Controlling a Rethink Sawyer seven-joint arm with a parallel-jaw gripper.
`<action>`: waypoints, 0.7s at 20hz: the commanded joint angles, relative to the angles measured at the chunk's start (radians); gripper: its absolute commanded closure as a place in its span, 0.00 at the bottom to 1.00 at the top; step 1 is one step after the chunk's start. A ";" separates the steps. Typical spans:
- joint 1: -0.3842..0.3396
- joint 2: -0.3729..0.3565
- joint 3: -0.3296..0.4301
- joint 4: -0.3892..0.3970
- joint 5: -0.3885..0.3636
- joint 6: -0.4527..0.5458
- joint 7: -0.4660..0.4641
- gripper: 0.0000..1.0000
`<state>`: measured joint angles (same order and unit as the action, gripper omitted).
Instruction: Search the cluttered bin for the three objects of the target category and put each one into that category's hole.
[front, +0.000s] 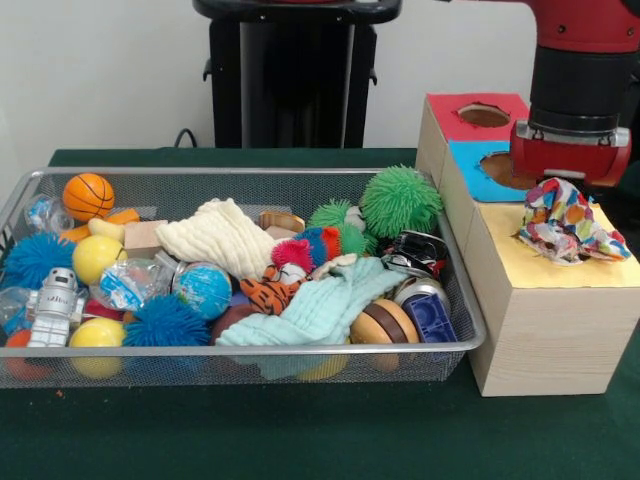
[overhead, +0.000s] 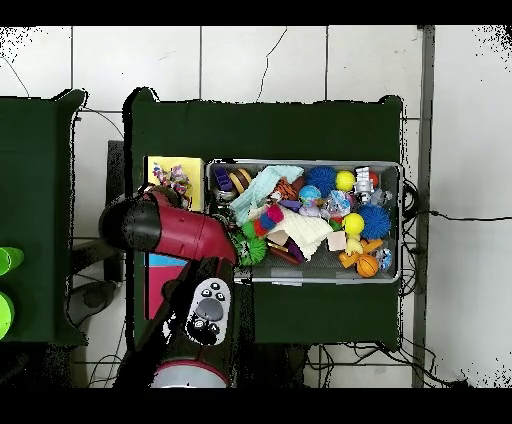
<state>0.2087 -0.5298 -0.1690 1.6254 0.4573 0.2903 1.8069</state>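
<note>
On green table (front: 300, 430), wire bin (front: 250, 375), wooden box (front: 545, 330), white wall (front: 100, 70).

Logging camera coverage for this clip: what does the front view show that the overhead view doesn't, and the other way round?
Front only: the red hole in the wooden box.

Overhead only: the whole red arm reaching over the box, and the tiled floor around the green table.

Both: the wire basket of toys, the orange basketball, and the patterned cloth lying on the box's yellow section. The gripper itself cannot be made out in either.
</note>
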 joint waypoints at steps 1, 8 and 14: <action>-0.011 -0.023 0.017 0.258 -0.085 0.090 0.126 0.00; -0.035 -0.073 0.012 0.274 -0.102 0.150 0.094 0.00; -0.049 -0.097 0.013 0.276 -0.127 0.185 0.096 0.00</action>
<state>0.2004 -0.6290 -0.1771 1.7770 0.3949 0.3037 1.8069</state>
